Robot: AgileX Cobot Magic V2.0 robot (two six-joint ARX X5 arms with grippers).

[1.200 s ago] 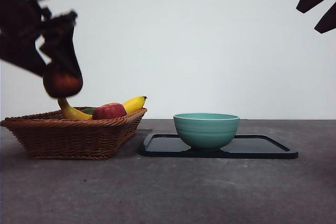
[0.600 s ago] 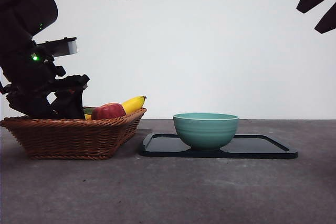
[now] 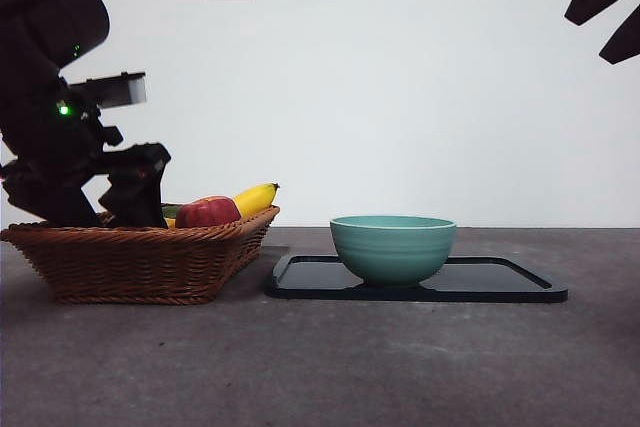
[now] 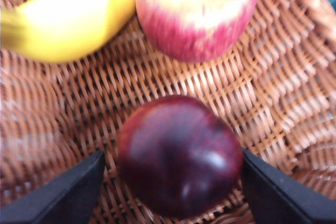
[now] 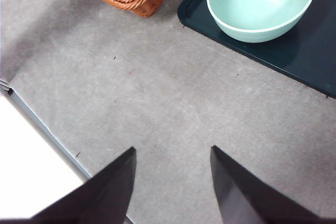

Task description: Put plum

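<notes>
Even light — blurred left wrist view

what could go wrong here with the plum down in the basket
The left gripper has its jaws open just beside the plum, so pulling out could nudge it. The round plum might then roll on the wicker basket toward the apple or banana.

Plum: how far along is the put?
Done: the plum lies on the basket weave, near the apple and banana. Released: the left gripper is down in the basket, jaws either side of the plum. Left: lift clear. The right gripper waits, open.
</notes>
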